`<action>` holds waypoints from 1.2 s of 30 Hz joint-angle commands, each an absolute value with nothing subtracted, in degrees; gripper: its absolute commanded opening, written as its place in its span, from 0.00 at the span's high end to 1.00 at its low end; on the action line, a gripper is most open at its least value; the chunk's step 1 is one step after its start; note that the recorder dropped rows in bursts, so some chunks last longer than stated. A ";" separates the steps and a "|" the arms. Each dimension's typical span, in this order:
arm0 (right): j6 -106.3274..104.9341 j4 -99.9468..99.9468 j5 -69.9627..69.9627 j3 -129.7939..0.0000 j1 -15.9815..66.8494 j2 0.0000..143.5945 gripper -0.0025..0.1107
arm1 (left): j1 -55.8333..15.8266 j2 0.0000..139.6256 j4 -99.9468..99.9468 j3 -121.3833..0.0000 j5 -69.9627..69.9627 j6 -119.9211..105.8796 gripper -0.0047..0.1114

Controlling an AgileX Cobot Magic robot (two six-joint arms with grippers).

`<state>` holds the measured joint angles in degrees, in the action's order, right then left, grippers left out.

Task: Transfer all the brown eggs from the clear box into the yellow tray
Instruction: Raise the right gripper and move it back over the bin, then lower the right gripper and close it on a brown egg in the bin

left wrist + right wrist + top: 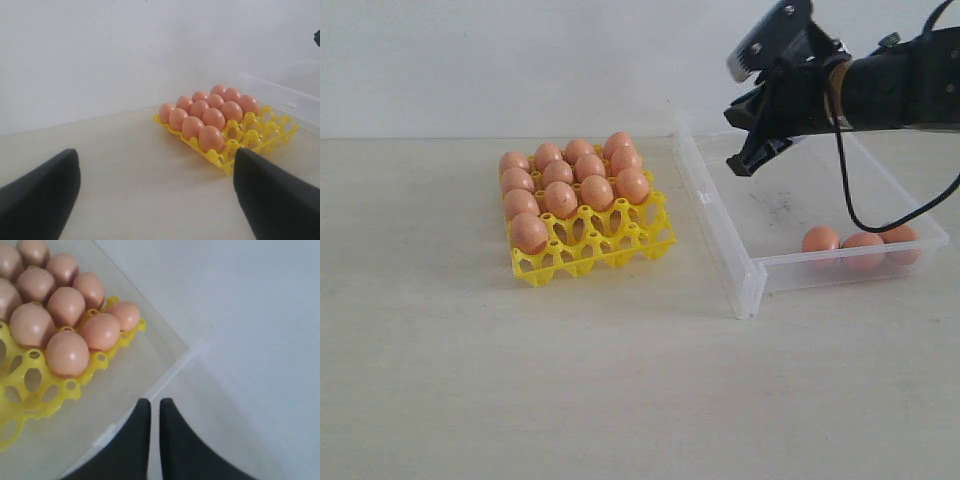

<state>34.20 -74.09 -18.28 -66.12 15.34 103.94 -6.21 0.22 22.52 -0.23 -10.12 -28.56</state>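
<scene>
Exterior view: thirteen brown eggs (560, 198) sit in the yellow tray (620, 250), filling its back rows, one per cup so that the raised pegs keep them apart and steady. Three more eggs (863, 250) lie touching in a row along the near wall of the clear box (715, 215), which stands just right of the tray on the pale desk (520, 380). Right jaws hang above the box's far end, pressed together and holding nothing, apparently between trips. Left jaws, shown in the left wrist view, stand wide apart and empty, facing the tray from well back, clear of the working arm. Eggs are smooth, matte and oval; the tray is glossy openwork plastic; the box is translucent, low-walled and faintly scuffed inside.
</scene>
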 commanded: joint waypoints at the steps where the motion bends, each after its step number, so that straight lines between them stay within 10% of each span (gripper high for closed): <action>1: 0.00 -57.52 -7.66 -67.40 20.78 103.21 0.98 | -6.59 0.00 22.90 0.00 -10.09 -28.11 0.29; 7: -1.16 -11.68 -0.62 -75.17 15.31 103.49 0.98 | -6.59 0.00 22.90 0.00 -10.09 -28.11 0.29; 15: -8.60 3.13 62.90 -97.28 7.38 114.31 0.94 | -6.59 0.00 22.90 0.00 -10.09 -28.11 0.29; 23: -8.57 13.69 69.67 -100.26 7.59 119.85 0.36 | -6.59 0.00 22.90 0.00 -10.09 -28.11 0.29; 36: 7.92 10.65 68.56 -100.00 7.98 120.69 0.49 | -6.59 0.00 22.90 0.00 -10.09 -28.11 0.29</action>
